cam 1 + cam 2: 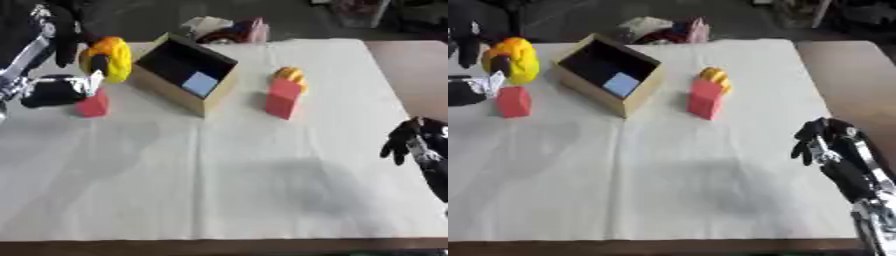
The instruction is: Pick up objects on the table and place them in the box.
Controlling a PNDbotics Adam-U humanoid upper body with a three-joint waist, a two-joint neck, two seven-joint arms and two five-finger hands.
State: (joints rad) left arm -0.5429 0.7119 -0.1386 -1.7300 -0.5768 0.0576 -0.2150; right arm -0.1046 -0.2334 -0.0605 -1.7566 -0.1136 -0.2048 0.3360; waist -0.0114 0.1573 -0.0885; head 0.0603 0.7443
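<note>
The box (pixel 184 75) stands open left of centre on the counter (pixel 245 175), a light blue square (pixel 200 83) inside it. Just left of it, the left hand (pixel 61 35) has its fingers curled round a yellow toy (pixel 109 59) above a small red block (pixel 93 106). Right of the box stands a red block (pixel 283 98) with a yellow piece (pixel 291 76) touching its far side. The right hand (pixel 820 142) hovers near the right edge, fingers relaxed downward, holding nothing.

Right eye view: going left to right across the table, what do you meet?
Small red block → cardboard box holding a light blue piece → tall red block with a yellow piece behind it → right hand.
</note>
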